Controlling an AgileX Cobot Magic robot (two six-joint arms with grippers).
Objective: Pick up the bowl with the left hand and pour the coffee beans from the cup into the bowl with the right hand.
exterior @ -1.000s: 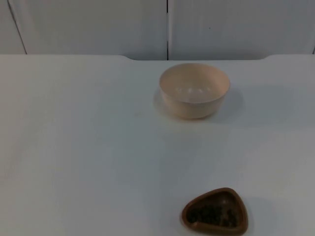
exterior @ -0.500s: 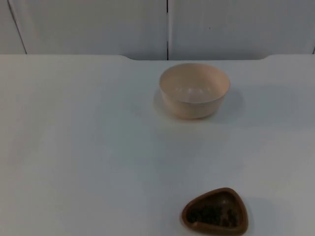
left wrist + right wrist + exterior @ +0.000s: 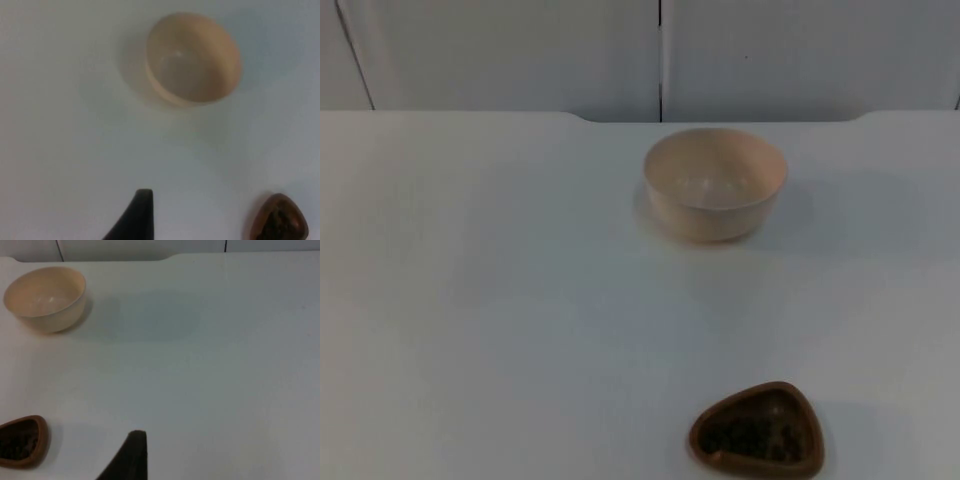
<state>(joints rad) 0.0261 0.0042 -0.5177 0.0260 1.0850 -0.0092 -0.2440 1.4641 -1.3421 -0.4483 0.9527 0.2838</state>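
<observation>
Cream bowl (image 3: pixel 715 183) sits upright and empty, well ahead of the left fingertip (image 3: pixel 134 217). Brown three-cornered cup (image 3: pixel 757 431), dark coffee beans (image 3: pixel 752 436) inside, stands upright nearer, beside the right fingertip (image 3: pixel 127 457).

One black fingertip of the left gripper (image 3: pixel 135 216) is visible: a smooth, matte, curved blade that narrows to a blunt squared tip. The right gripper (image 3: pixel 129 456) shows the same kind of fingertip, equally dark and plain, with no markings or screws on it.
</observation>
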